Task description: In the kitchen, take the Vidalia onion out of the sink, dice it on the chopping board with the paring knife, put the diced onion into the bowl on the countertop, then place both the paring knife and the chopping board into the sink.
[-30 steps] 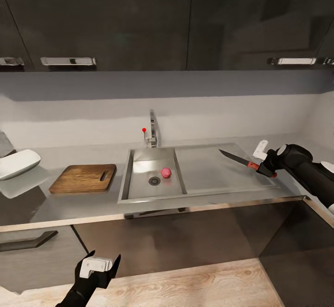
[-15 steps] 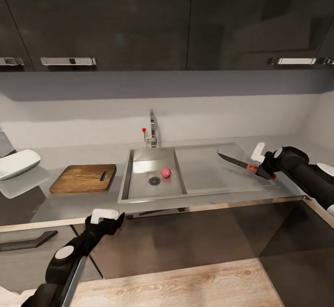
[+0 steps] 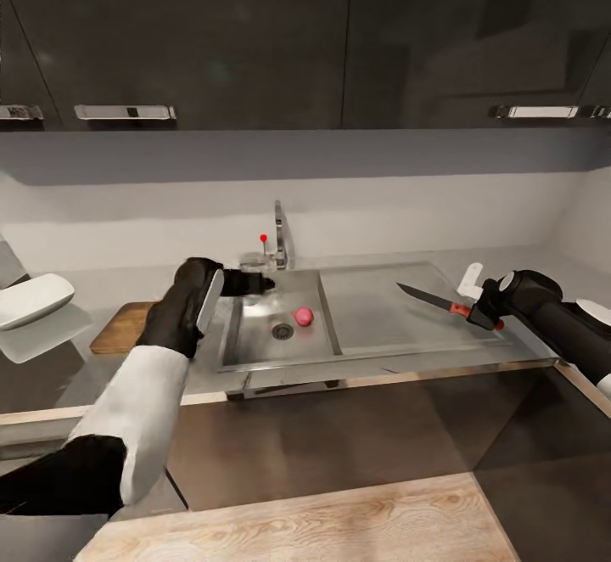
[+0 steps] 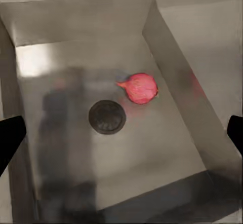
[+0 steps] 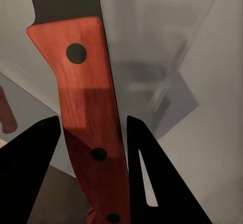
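Observation:
A pink-red Vidalia onion (image 3: 304, 316) lies in the grey sink (image 3: 356, 356) just right of the drain. My left gripper (image 3: 252, 283) hangs over the basin's back left part, above the onion and to its left. In the left wrist view the onion (image 4: 140, 88) lies on the sink floor (image 4: 61, 62) between wide-apart fingertips (image 4: 10, 135), so this gripper is open and empty. My right gripper (image 3: 477, 305) is shut on the orange-red handle of the paring knife (image 3: 431, 296) above the drainboard; the handle (image 5: 86, 107) sits between its fingers. My left arm hides most of the chopping board (image 3: 114, 330).
A white bowl (image 3: 30, 299) sits on the countertop (image 3: 110, 379) at the far left. The chrome tap (image 3: 278, 244) with a red knob stands behind the basin. Dark wall cabinets hang overhead, and dark base cabinets and wood floor lie below the counter edge.
My left arm has risen from below the counter's front edge and reached over the board to the sink's left side. The right gripper with the knife has hardly shifted.

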You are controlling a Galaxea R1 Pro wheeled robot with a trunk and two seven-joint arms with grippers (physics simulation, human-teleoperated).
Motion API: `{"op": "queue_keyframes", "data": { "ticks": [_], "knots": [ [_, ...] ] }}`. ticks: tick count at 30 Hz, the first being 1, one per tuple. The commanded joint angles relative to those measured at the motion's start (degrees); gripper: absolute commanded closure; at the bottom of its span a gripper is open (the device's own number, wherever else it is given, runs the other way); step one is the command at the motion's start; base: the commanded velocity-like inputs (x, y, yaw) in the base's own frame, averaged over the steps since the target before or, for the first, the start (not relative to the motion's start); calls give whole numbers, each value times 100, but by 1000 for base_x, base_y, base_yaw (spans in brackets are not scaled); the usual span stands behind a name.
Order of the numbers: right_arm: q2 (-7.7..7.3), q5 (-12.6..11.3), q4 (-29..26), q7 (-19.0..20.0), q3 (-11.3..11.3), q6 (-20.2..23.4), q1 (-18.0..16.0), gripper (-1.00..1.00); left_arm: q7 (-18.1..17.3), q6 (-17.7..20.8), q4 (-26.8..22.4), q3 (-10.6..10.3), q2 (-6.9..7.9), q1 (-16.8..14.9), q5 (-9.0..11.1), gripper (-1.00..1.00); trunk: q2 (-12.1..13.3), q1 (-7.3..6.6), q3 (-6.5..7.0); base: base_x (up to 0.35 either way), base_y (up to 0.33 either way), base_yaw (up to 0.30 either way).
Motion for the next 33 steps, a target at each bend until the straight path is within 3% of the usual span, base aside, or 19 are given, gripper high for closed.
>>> {"op": "queue_keyframes", "data": {
  "ticks": [1,5,10,19,33],
  "knots": [
    [-5,61,-9,45,12,4,-9,100,8,-239,994,6,-58,-277,-18,-100,-7,0,-10,0,0,0],
    [-5,55,-9,45,-4,4,-9,100,326,-607,1862,3,-146,-608,-19,-100,-7,0,-10,0,0,0],
    [-5,52,-14,45,-88,4,-9,100,535,-781,2062,-15,-170,-681,-19,-100,-7,0,-10,0,0,0],
    [-5,59,-70,46,-1120,4,-9,100,540,-970,2233,-27,-164,-680,-19,-100,-7,0,-10,119,-51,0],
    [-5,69,-712,51,-1264,12,-9,100,540,-1298,2814,-29,-159,-675,-19,-100,-7,0,-10,290,-176,0]
  ]
}}
